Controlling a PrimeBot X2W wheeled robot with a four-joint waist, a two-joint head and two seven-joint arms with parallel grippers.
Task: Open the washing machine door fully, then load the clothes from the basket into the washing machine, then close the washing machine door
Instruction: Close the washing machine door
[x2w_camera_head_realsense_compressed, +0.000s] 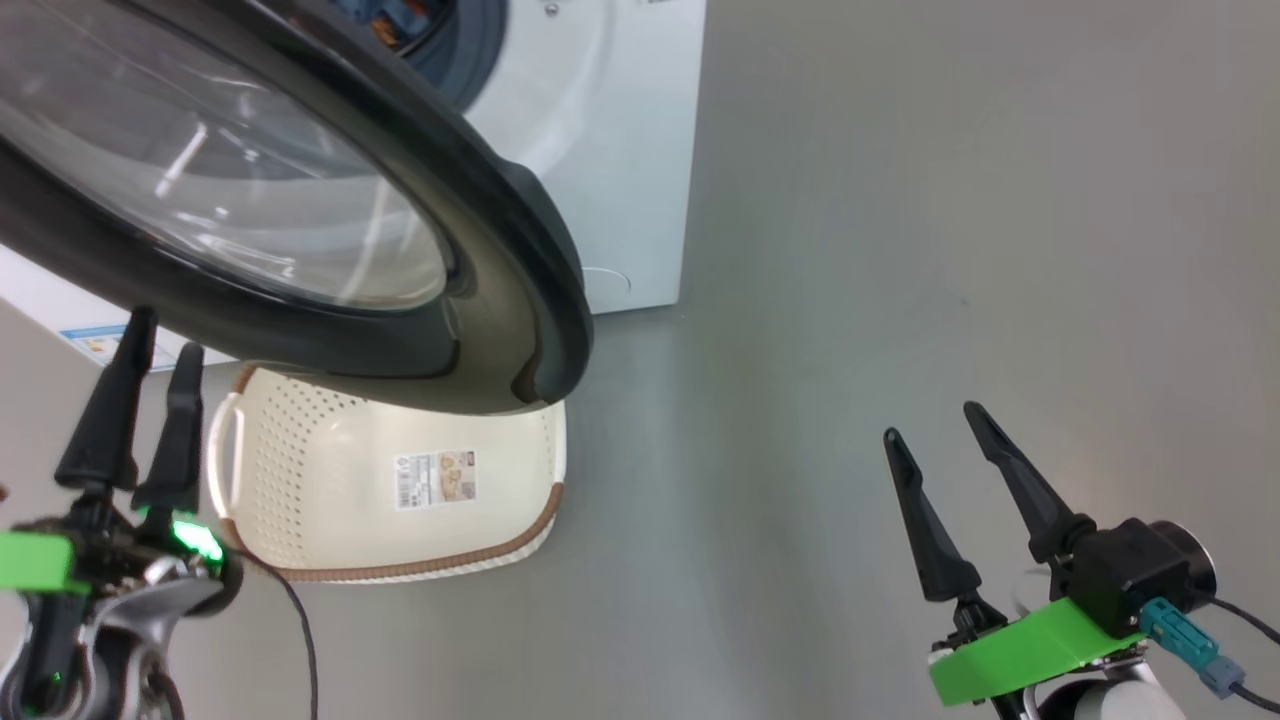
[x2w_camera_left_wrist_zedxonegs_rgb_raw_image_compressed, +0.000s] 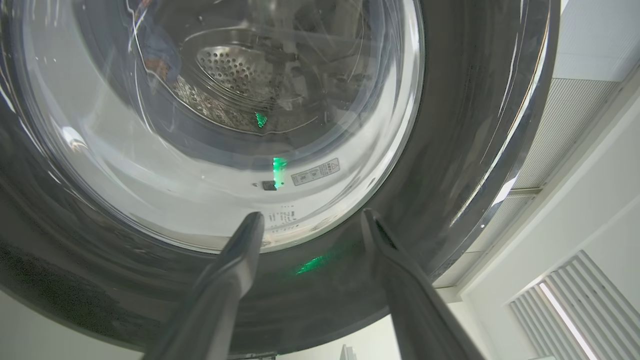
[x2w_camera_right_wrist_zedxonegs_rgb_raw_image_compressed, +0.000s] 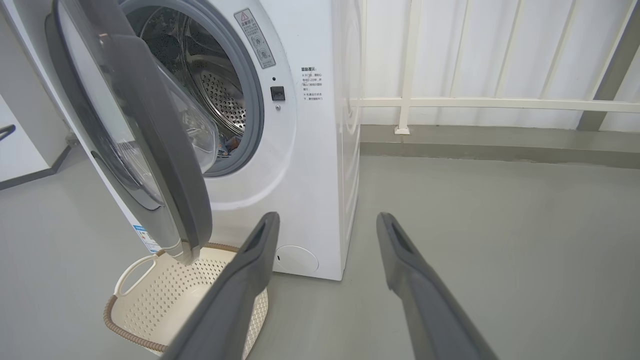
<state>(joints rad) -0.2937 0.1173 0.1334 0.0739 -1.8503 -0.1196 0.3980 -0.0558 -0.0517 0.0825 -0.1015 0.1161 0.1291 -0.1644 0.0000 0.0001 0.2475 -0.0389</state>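
Door of washing machine part-open, lower rim hanging over far edge of basket on floor. L gripper just under door's rim, beside basket's side handle, fingers spread, nothing between, aimed up at glass; contact w/ door not discernible. R gripper well apart, over bare floor, likewise spread, holding nothing. Bit of blue-orange clothes inside drum.

Smooth grey floor, white ribbed wall, cream railing
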